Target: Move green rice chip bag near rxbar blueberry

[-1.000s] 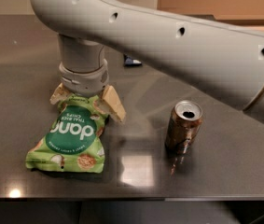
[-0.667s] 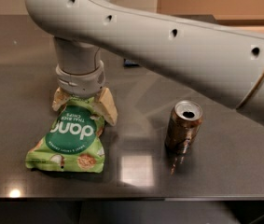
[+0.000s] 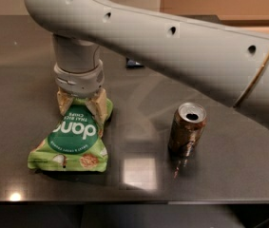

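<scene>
The green rice chip bag (image 3: 73, 137) lies flat on the dark table, its "dang" lettering upside down to me. My gripper (image 3: 81, 104) comes straight down on the bag's far top edge. Its two tan fingers (image 3: 99, 106) press in on either side of that edge and pinch it. The bag's lower part rests on the table. The rxbar blueberry (image 3: 135, 63) shows only as a small dark blue sliver at the back, mostly hidden behind my arm.
A brownish-gold open drink can (image 3: 187, 127) stands upright to the right of the bag. My large grey arm (image 3: 181, 46) spans the upper right. The dark table's front edge (image 3: 124, 199) runs just below the bag.
The fingers have drawn closer together onto the bag's top edge, which now looks bunched. The arm has shifted slightly. The can has not moved.
</scene>
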### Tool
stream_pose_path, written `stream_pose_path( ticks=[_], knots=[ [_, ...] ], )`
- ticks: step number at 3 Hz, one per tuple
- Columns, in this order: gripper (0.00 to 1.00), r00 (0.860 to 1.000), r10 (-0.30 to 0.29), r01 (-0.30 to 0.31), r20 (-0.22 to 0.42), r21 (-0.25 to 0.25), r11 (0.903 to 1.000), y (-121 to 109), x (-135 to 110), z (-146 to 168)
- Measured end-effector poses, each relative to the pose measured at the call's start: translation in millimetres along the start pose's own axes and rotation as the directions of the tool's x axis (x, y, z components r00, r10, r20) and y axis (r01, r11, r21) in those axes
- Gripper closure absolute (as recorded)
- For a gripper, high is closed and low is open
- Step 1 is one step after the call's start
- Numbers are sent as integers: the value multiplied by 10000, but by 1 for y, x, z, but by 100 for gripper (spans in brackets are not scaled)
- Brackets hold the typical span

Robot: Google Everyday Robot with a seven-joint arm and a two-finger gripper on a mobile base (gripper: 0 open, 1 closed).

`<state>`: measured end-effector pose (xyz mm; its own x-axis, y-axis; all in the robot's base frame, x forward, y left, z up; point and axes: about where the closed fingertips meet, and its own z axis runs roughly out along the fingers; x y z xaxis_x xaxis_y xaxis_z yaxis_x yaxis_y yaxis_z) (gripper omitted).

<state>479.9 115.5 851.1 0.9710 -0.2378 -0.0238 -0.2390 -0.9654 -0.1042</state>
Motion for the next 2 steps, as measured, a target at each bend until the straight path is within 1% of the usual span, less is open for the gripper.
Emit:
stream_pose_path(
  ticks=[1, 2],
  knots=[
    [87, 9983, 582, -580, -68, 330, 9978, -6, 20, -18],
    [100, 9865, 1602, -1561, -348, 998, 9827, -11, 61, -54]
  ],
)
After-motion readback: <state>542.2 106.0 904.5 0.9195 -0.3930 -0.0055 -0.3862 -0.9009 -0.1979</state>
